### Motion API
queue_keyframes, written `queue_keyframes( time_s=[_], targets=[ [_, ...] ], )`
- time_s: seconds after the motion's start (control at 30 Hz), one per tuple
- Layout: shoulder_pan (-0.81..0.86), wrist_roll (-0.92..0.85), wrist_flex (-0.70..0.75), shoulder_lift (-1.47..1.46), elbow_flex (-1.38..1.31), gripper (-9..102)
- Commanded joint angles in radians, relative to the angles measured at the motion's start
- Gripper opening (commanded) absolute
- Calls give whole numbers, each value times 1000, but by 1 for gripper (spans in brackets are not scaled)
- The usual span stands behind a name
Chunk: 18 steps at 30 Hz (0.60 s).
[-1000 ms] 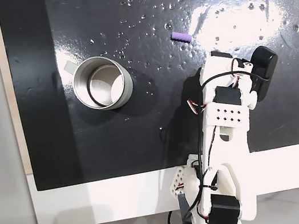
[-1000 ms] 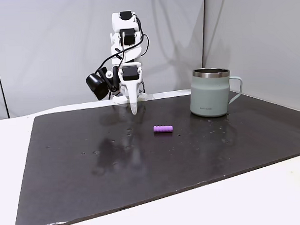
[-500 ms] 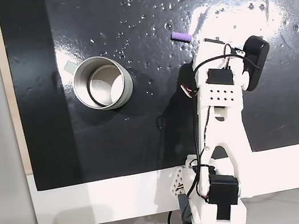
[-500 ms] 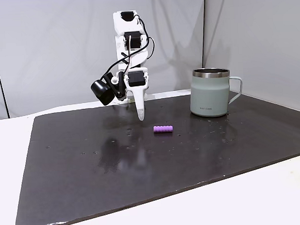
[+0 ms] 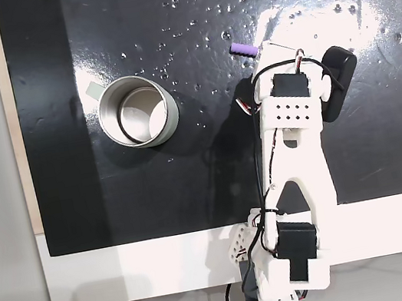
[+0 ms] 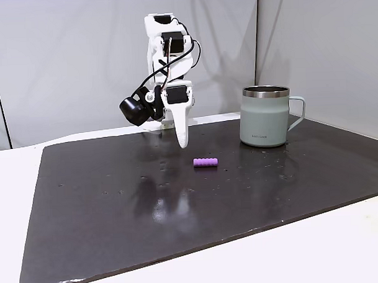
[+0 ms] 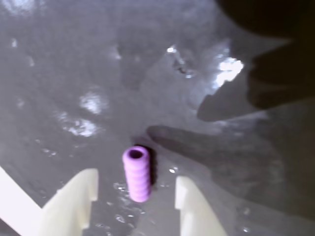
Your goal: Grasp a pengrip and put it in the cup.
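A: From above, where is the pengrip (image 5: 243, 49)?
B: On the mat, right of the cup (image 5: 138, 115).
A: The side view?
B: The gripper (image 6: 183, 140) hovers up and to the left of it.
A: The wrist view?
B: Fingers (image 7: 74, 194) are spread; move over the pengrip while descending, then close.

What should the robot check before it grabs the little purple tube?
1. Gripper open: ok, its two fingertips stand apart in the wrist view.
2. Pengrip between the fingertips in the wrist view: ok.
3. Pengrip lying flat on the mat, nothing touching it: ok.
4. Gripper low enough to close: not ok, its tip hangs above the mat.
5. Cup upright, mouth open: ok.
6. Way to the cup free: ok, only bare mat between.
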Motion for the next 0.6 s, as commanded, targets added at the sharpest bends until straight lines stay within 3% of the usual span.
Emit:
queue_keyframes(
  time_s=[0.0,0.57],
  targets=[
    [-41,41,71,-3,-86,24],
    [-48,63,270,-256,-440,24]
  ],
)
